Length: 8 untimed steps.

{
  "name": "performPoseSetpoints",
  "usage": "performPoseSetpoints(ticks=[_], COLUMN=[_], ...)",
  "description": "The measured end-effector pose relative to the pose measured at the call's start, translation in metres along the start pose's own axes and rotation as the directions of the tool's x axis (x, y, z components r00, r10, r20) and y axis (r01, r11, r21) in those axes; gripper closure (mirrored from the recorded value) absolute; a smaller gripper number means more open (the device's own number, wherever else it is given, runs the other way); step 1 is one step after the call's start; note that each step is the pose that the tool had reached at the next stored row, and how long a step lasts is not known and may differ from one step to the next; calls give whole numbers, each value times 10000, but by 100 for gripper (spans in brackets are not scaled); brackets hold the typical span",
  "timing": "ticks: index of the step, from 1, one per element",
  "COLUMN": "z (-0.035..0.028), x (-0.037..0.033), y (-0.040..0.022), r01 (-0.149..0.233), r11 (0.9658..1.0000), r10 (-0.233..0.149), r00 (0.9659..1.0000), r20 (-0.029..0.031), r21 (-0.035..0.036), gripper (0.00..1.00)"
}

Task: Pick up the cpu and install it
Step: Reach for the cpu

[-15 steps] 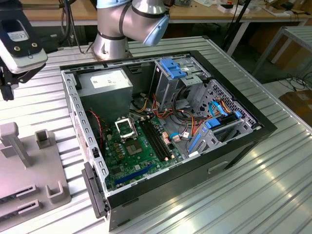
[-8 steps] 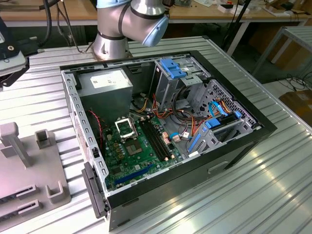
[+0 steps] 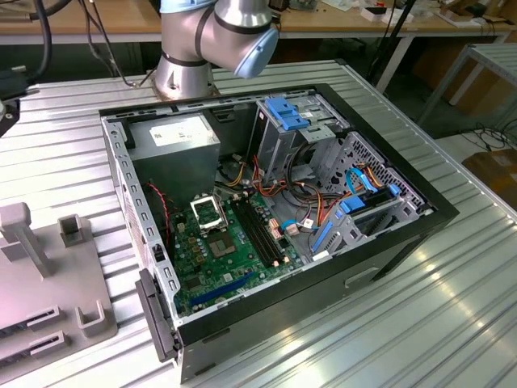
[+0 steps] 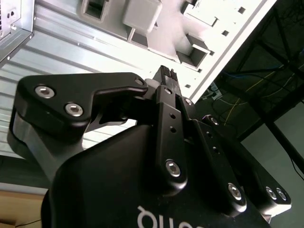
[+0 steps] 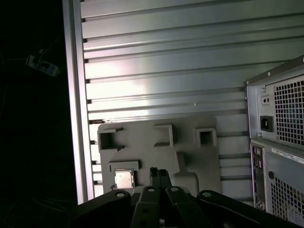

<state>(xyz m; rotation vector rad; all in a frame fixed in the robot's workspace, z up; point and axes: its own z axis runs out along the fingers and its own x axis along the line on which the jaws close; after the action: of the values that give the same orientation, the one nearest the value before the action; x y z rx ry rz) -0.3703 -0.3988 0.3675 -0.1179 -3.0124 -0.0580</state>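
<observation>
The hand (image 5: 158, 175) hangs clenched, grasping nothing, above the grey holder (image 5: 156, 142) on the table (image 5: 166, 61); the cpu (image 5: 124, 179) lies in the holder

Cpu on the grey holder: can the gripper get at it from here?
Probably yes. In the first wrist view the cpu lies uncovered in a pocket of the grey holder, and the gripper, jaws shut and empty, hangs near it with nothing between.
</observation>
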Motion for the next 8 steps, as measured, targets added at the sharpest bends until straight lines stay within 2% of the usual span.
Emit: performPoseSetpoints(ticks=[5, 8], z=[22, 29], x=[111, 149], y=[-10, -13], r01=[2, 3], r11=[10000, 10000], r10=[-2, -3], r00=[10000, 10000], r20=[28, 35], r21=[-2, -3], gripper=[89, 89])
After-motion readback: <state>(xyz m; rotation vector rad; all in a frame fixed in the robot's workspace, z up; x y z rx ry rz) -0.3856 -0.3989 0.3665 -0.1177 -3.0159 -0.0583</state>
